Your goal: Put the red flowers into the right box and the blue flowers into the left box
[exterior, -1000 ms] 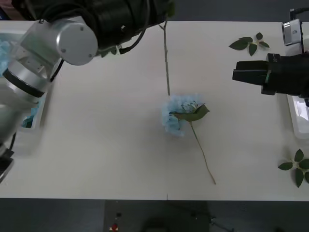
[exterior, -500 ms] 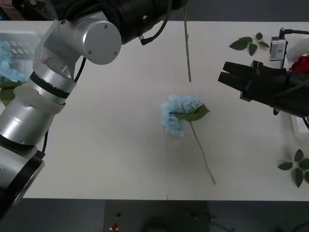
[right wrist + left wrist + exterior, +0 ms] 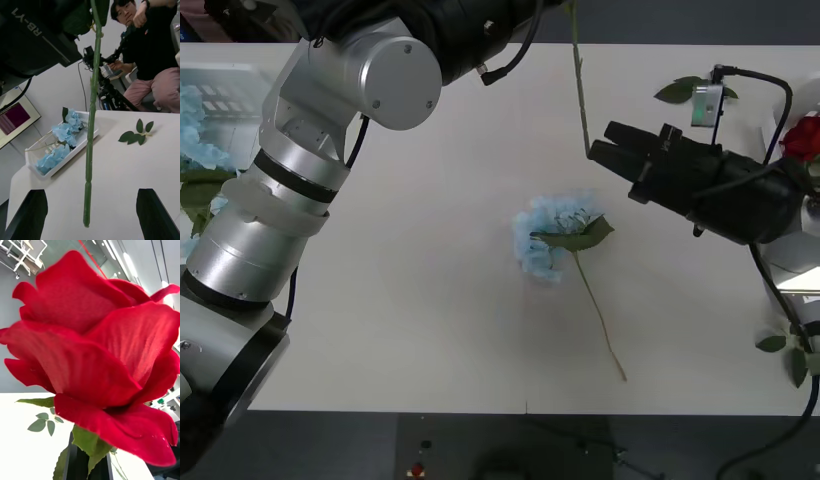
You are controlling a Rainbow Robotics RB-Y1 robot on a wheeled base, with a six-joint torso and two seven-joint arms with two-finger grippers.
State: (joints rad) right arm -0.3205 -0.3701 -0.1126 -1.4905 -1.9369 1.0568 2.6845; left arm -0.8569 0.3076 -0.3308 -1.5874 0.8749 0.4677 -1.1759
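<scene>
A red flower point(image 3: 93, 352) hangs head-up in my left gripper point(image 3: 80, 465), which is shut on its stem just under the head. Its long green stem point(image 3: 580, 90) dangles above the table's far middle. My right gripper point(image 3: 600, 145) is open, with the stem tip point(image 3: 87, 217) just ahead of its black fingers point(image 3: 28, 213) and touching neither. A blue flower point(image 3: 550, 235) lies on the table's middle, its stem pointing to the front. The left box point(image 3: 230, 75) at far left holds several blue flowers point(image 3: 62, 144). A red flower point(image 3: 802, 135) lies in the right box point(image 3: 792, 275).
Loose green leaf sprigs lie at the back right point(image 3: 675, 92) and the front right point(image 3: 792, 345). My left arm's silver links point(image 3: 330, 130) stretch over the table's left half. The table's front edge runs near the blue flower's stem end.
My left arm has carried the hanging stem to the right. The right gripper has moved left and inward until its open fingers are just short of the stem tip. The blue flower on the table has not moved.
</scene>
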